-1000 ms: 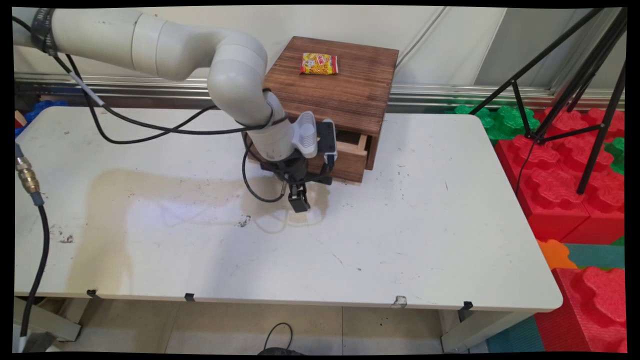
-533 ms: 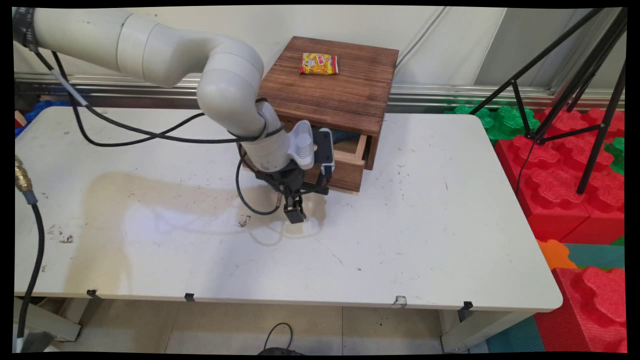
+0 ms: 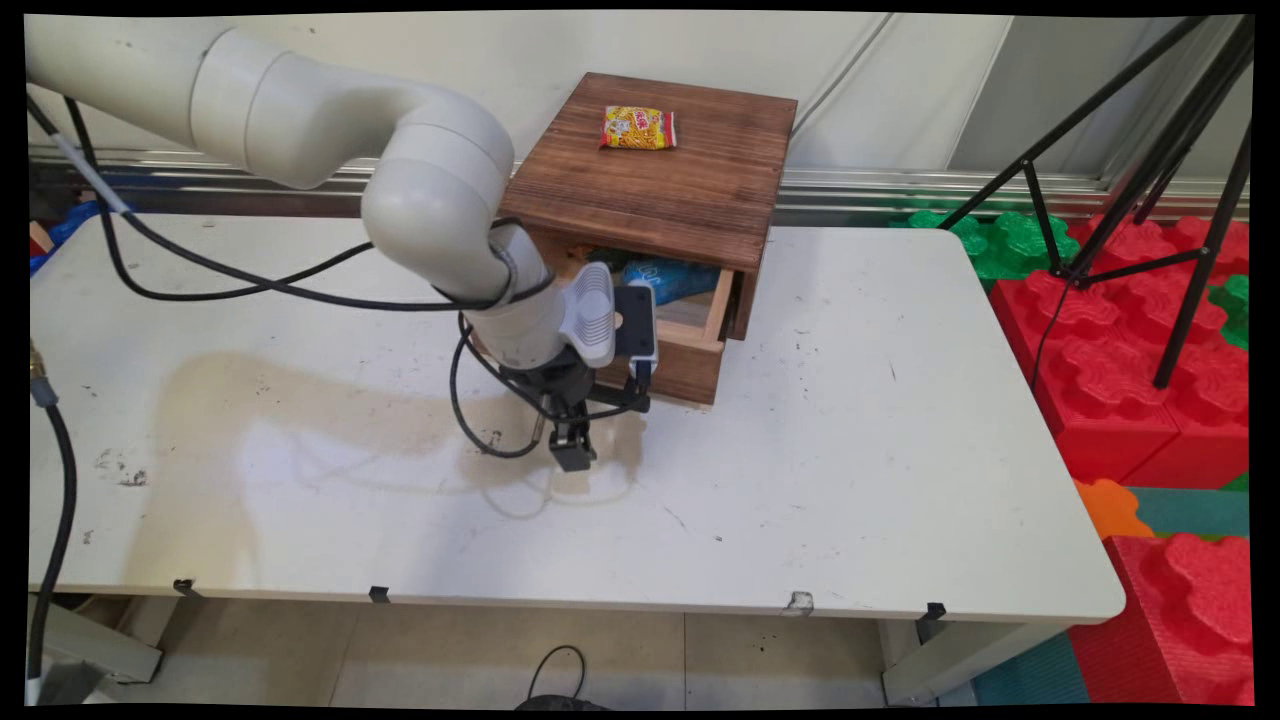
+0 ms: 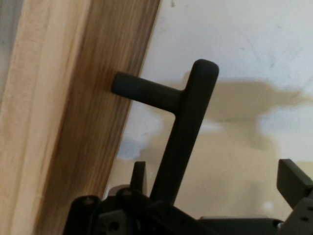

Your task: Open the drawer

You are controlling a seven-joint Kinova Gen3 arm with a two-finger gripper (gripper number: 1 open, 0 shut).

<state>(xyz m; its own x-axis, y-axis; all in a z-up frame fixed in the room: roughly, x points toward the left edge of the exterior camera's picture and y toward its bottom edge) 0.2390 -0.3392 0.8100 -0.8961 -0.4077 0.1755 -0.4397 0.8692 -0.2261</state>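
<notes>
The drawer [image 3: 690, 345] stands partly out of the wooden box [image 3: 660, 170] at the back of the counter [image 3: 850, 450]. Its black T-handle [image 4: 186, 127] lies between the pincer [image 4: 215, 171] fingers, which are spread apart and do not clamp it.

Risk, as a judgement: with no clamp, the bar may slip free, or the light box may slide instead.

The arm [image 3: 440, 200] reaches in from the left, elbow bent, wrist angled down, pincer just above the counter.
</notes>
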